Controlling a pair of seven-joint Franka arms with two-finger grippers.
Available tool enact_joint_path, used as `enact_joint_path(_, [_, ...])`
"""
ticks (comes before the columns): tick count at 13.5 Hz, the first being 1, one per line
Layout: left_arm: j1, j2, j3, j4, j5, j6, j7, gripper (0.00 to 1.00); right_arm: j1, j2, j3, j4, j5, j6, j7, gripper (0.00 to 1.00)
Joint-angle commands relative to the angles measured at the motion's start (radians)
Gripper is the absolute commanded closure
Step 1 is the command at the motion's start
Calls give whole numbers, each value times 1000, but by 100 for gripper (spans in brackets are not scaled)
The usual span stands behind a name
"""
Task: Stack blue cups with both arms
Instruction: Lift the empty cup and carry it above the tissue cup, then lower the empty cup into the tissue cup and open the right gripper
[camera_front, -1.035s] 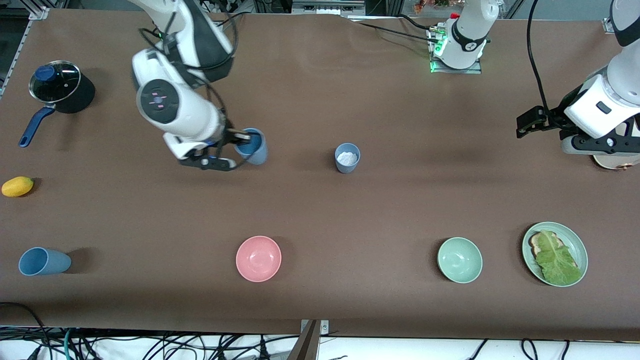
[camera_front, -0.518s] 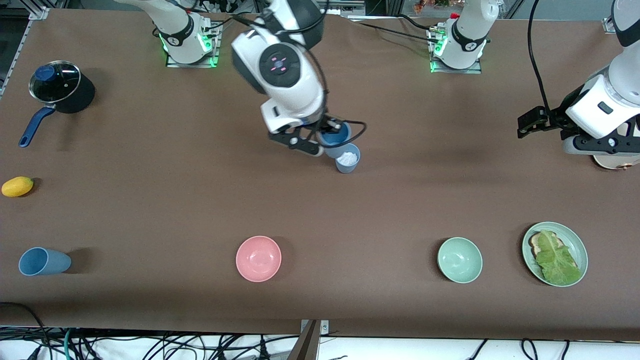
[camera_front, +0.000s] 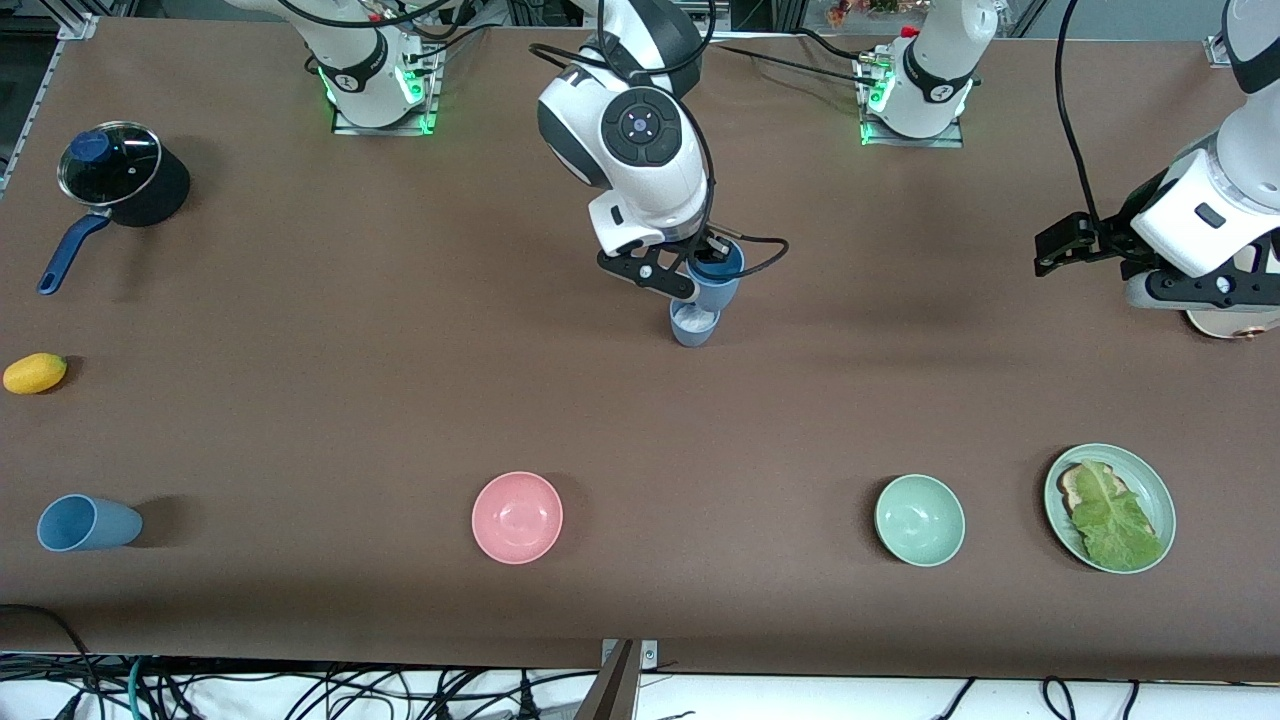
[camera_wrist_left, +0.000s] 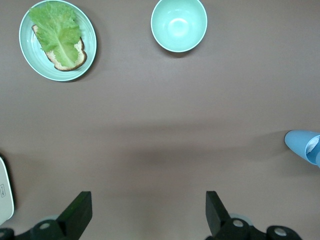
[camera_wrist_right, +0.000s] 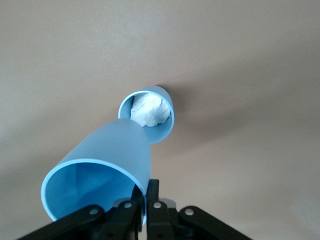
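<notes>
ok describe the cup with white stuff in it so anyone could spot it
Start at the table's middle, under the right gripper, which holds a brighter blue cup. The grey-blue cup stands upright just below it. It alone holds a white crumpled wad; the third blue cup lies tipped over.

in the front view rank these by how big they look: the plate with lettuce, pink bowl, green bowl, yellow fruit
1. plate with lettuce
2. pink bowl and green bowl: they look about alike, so no ranking between them
3. yellow fruit

All four rest on the table, so nearness to the camera hardly skews this.

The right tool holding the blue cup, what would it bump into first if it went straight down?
Probably the standing cup with white stuff inside: the held cup in the right tool hangs just over it, though depth is unclear.
</notes>
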Motion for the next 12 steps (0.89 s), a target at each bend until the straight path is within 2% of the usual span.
enact_joint_path(1, [2,-20,-4,-11,22,-7,2,0,10,-3,-8,-8,-21,-14,10,100])
enact_joint_path(4, [2,-18,-4,-11,22,-7,2,0,8,0,-9,-37,-62,-5,-8,100])
enact_joint_path(12, [4,-20,-3,-11,22,-9,2,0,7,10,-8,-38,-62,35,-4,100])
